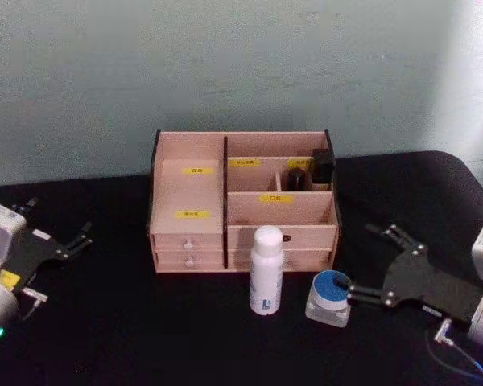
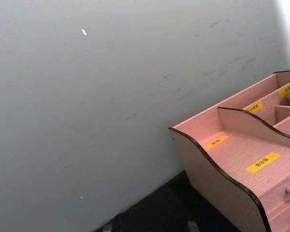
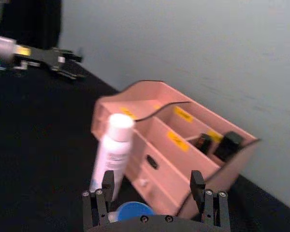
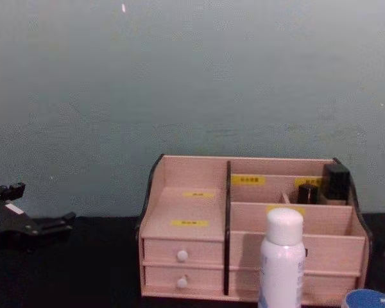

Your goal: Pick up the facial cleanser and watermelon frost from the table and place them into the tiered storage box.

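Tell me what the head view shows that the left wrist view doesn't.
Head view adds the white bottle and blue-lidded jar before the tiered storage box, the open right gripper beside the jar, the open left gripper far left, and dark items in back compartments. Left wrist view adds the box's curved side wall up close. Both share the box, grey wall and black table.

Your head camera looks down on the storage box (image 1: 306, 237) at 12 o'clock; your chest camera faces it level and nearer; both wrist cameras share it.
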`<state>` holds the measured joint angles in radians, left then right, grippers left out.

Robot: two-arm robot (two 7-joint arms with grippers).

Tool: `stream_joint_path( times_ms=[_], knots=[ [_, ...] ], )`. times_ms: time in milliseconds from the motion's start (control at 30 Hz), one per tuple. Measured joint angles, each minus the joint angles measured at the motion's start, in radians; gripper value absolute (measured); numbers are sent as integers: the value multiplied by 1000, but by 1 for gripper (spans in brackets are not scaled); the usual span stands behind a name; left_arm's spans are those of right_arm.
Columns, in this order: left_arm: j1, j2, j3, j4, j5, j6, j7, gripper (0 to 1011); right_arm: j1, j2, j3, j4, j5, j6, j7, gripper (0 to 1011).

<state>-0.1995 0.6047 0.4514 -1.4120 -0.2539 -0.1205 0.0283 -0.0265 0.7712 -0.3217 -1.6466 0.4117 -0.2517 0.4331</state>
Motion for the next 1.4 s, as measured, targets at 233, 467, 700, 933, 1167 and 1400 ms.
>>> stream_joint_path(
  times_ms=[233,467,700,933,1167,1400],
  knots=[
    [0,0,0,0,0,0,0,1001,25,-20,-26,22,8,7,79,1000],
    [0,0,0,0,0,0,0,1001,54,-53,-48,49,9,32,129,1000],
    [0,0,0,0,0,0,0,1001,90,-89,-64,72,11,112,164,1000],
    [0,0,0,0,0,0,0,1001,127,-123,-77,106,19,165,187,1000],
    [0,0,0,0,0,0,0,1001,162,-152,-95,138,19,186,197,1000],
    [0,0,0,0,0,0,0,1001,203,-185,-116,170,18,207,197,1000]
  ],
)
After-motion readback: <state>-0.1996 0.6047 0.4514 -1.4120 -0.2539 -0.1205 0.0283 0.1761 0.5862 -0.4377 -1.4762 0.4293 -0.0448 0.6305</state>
